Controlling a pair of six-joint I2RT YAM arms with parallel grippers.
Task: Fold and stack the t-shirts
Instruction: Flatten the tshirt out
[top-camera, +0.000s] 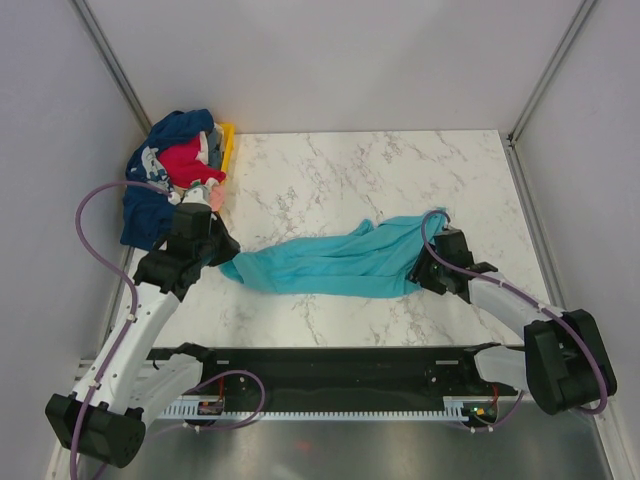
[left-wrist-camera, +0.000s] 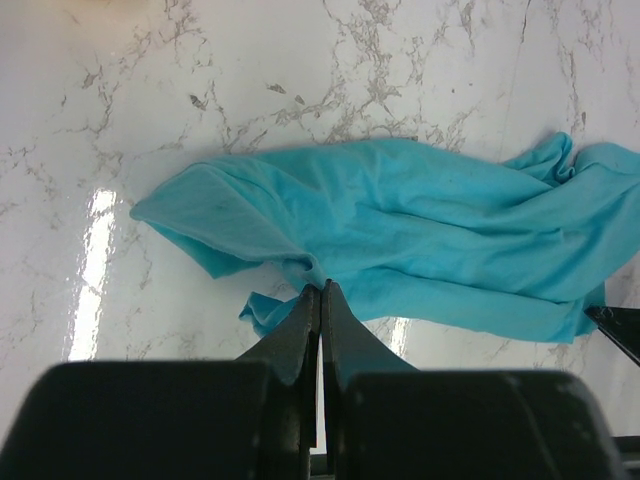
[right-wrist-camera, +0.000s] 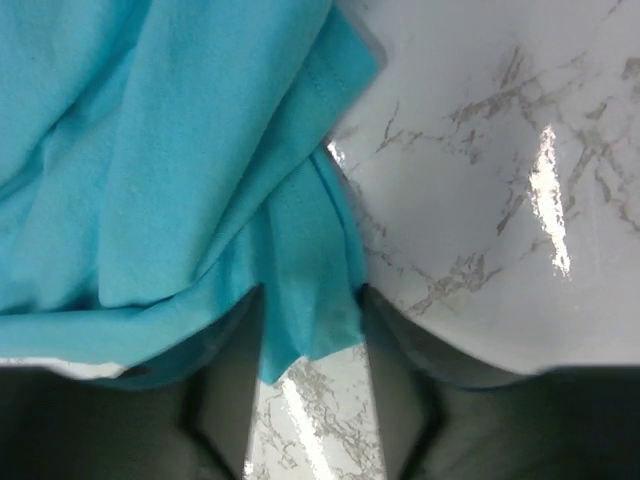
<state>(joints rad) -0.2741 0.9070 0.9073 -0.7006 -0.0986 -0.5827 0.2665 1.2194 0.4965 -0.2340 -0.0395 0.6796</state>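
The turquoise t-shirt lies bunched in a long strip across the middle of the marble table. My left gripper is at its left end, shut on a fold of the shirt's edge; in the left wrist view the gripper has its jaws pressed together. My right gripper is at the shirt's right end. In the right wrist view that gripper is open, with a corner of the shirt's hem lying between the fingers on the table. The other t-shirts, navy with white print and red, are heaped at the back left.
A yellow plastic tray shows under the heap at the table's back left corner. Part of the navy shirt hangs over the left table edge. Grey walls close in the left, right and back. A black rail runs along the near edge.
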